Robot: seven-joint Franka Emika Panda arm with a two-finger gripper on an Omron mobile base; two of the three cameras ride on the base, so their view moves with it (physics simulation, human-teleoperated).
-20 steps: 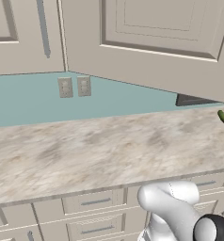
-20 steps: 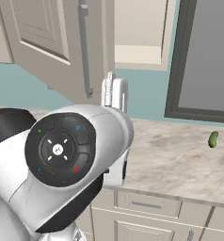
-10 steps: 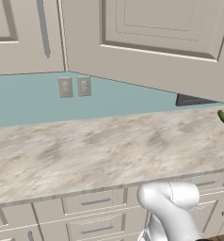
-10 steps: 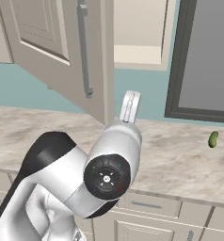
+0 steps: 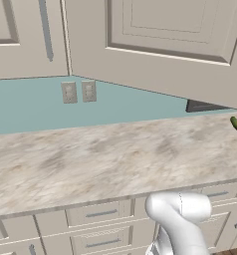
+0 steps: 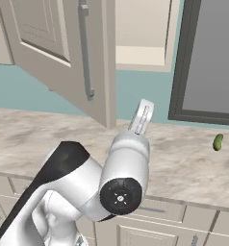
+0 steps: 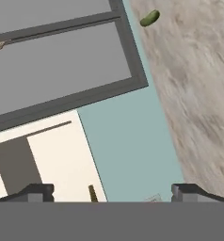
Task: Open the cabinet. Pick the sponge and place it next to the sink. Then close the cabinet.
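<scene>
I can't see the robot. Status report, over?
Gripper open, empty. Cabinet door swung open, sponge not spotted. Green pickle on counter, out of the way.

**Item counts at this moment**

One open cabinet door [image 6: 58, 53] with one long bar handle [image 6: 85, 53]; one green pickle [image 6: 217, 142] on one marble table [image 5: 105, 159]; two wall outlets [image 5: 78, 92]; one dark-framed window [image 6: 210, 62].

The cabinet [image 5: 160, 45] door hangs swung open across the upper right, its raised panel facing the camera, beside a shut neighbouring door with a grey bar handle [image 5: 46, 30] at left. Below, two wall outlets [image 5: 78, 92] sit on the teal backsplash [image 5: 36, 107] — the marbled counter [image 5: 105, 159] stretches beneath, a small green pickle [image 5: 236, 123] lying far right, drawers [image 5: 100, 215] underneath
</scene>
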